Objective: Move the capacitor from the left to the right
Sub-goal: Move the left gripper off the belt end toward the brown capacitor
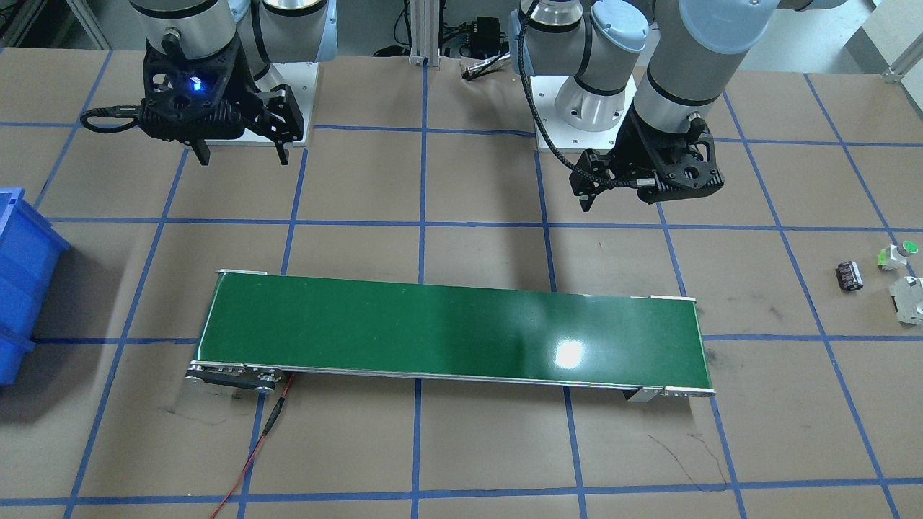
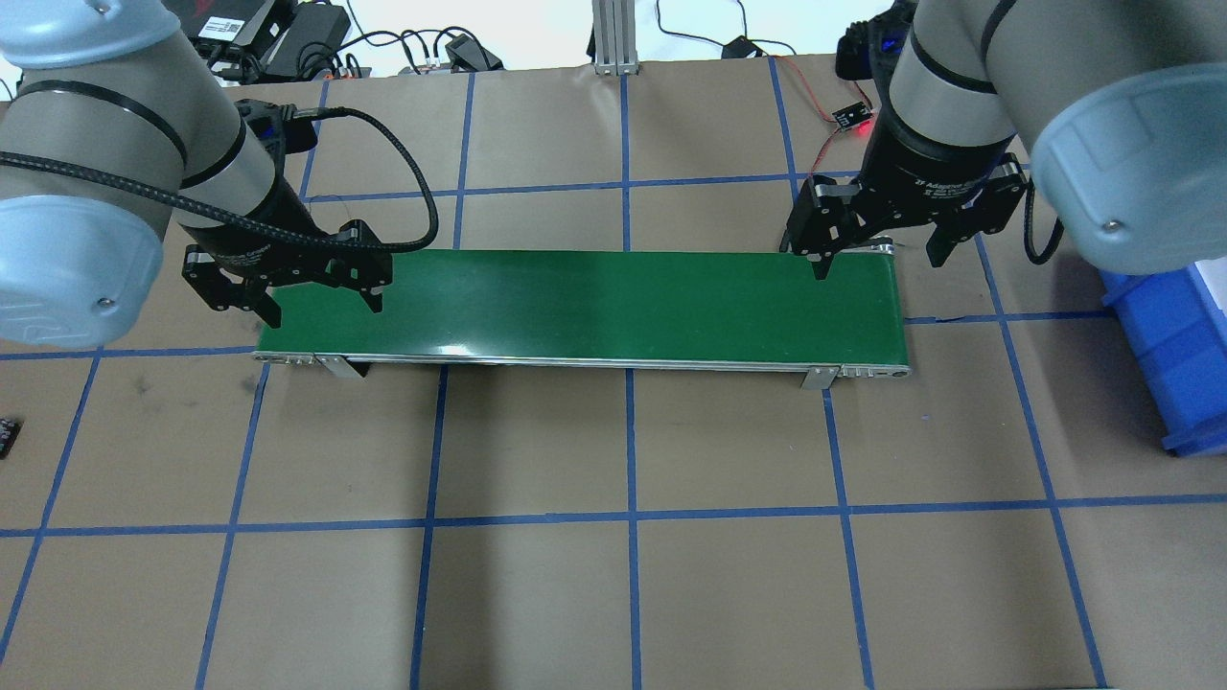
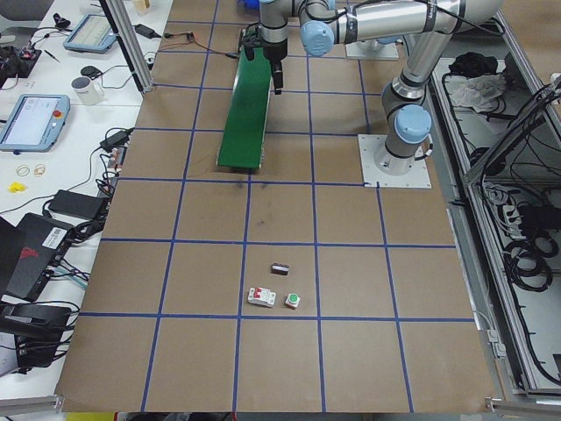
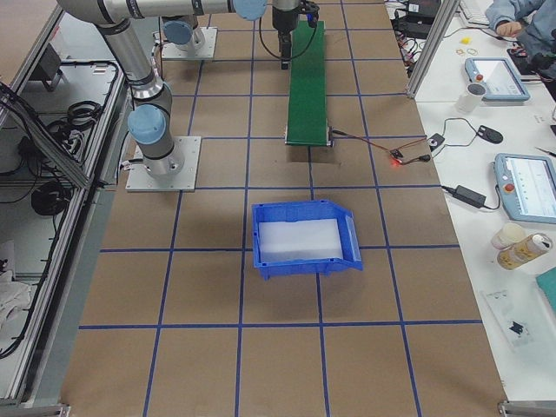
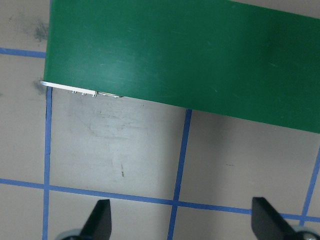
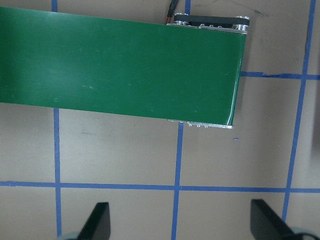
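Observation:
The capacitor, a stubby black cylinder, lies on the brown table far out on my left side, beyond the belt's end. It also shows in the exterior left view. My left gripper is open and empty, and hovers over bare table beside the left end of the green belt, well away from the capacitor. In the left wrist view its fingertips are spread over bare table. My right gripper is open and empty over bare table beside the belt's right end. It also shows open in the right wrist view.
A small white part with a green cap and a white-grey blocky component lie next to the capacitor. A blue bin stands past the belt's right end. A red wire runs from the belt's motor end.

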Robot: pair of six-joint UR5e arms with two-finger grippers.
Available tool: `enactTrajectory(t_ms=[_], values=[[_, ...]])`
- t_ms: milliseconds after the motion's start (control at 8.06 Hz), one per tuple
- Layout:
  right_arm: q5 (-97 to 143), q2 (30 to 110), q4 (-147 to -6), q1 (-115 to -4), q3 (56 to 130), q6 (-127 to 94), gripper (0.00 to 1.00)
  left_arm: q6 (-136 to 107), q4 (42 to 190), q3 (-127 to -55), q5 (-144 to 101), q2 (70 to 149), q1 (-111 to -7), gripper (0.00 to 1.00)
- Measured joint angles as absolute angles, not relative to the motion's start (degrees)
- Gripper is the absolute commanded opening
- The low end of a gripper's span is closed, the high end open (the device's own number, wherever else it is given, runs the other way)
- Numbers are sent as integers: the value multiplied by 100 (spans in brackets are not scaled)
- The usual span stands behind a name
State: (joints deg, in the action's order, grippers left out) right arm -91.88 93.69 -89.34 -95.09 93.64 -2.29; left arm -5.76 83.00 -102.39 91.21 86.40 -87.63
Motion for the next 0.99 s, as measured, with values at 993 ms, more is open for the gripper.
enactTrajectory(t_ms=[993], values=[[-9197, 9343, -8954, -9502, 9404, -238, 100, 1736, 8397, -10449, 9479, 8764, -6663, 100]])
